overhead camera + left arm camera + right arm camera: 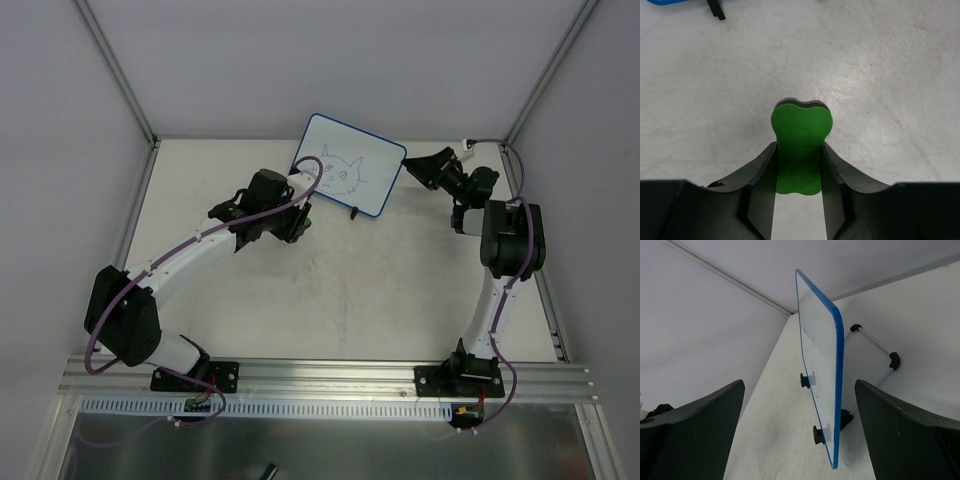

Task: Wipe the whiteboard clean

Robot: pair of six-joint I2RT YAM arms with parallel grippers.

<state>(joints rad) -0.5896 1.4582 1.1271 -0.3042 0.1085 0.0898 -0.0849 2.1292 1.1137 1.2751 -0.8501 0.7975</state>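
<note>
The whiteboard (352, 163) stands tilted on its black feet at the back of the table, with a thin cat-face drawing (340, 172) on its face. My left gripper (799, 146) is shut on a green bone-shaped eraser (801, 127), held well above the table in front of the board's left part (301, 217). A blue corner of the whiteboard (660, 1) and one foot (716, 9) show at the top of the left wrist view. My right gripper (416, 168) is open at the board's right edge. In the right wrist view the whiteboard (817, 355) appears nearly edge-on between the wide fingers (700, 425).
Behind the board a wire stand (875, 342) with black end caps rests on the table. White enclosure walls close in the back and sides, with metal posts in the corners (120, 75). An aluminium rail (330, 375) runs along the near edge by the arm bases.
</note>
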